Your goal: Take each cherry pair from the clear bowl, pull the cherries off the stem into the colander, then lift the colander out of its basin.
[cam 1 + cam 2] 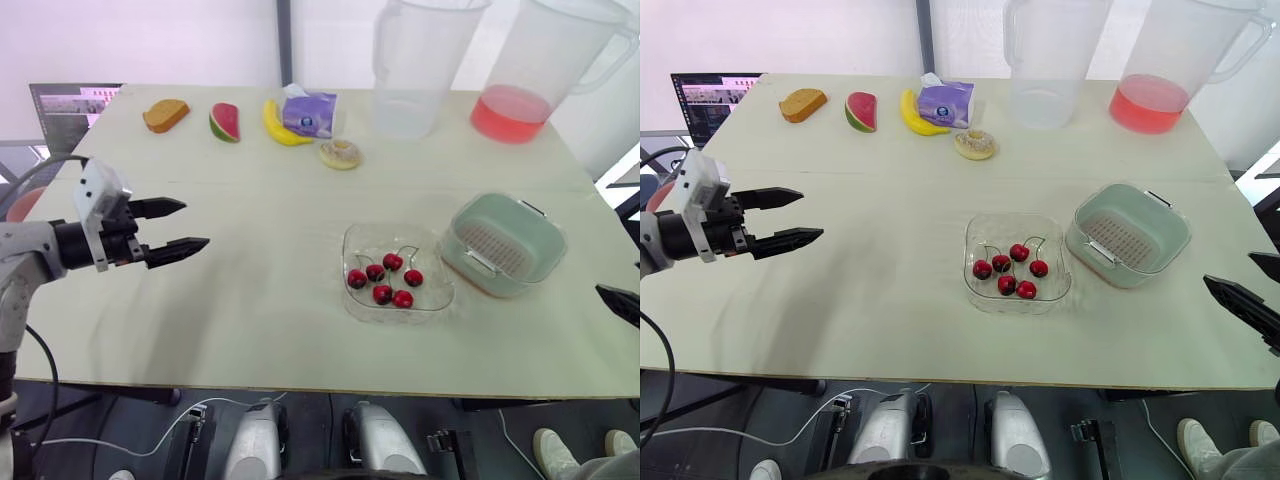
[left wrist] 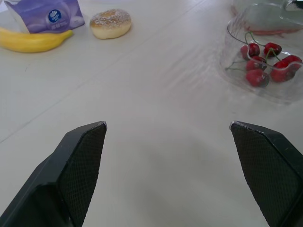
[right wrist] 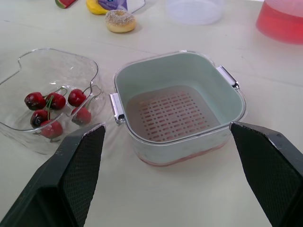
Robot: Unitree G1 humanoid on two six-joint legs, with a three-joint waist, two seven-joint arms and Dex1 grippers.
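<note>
A clear bowl right of the table's middle holds several red cherries joined in pairs by green stems. To its right sits the pale green colander inside its basin, with nothing in it. My left gripper hovers open over the left side of the table, far from the bowl, fingers pointing right. My right gripper is open at the table's right edge, just near of the colander; its wrist view looks at the colander and the bowl.
Along the far edge lie a bread slice, a watermelon slice, a banana, a purple tissue pack, and a doughnut. An empty clear pitcher and one with red liquid stand at back right.
</note>
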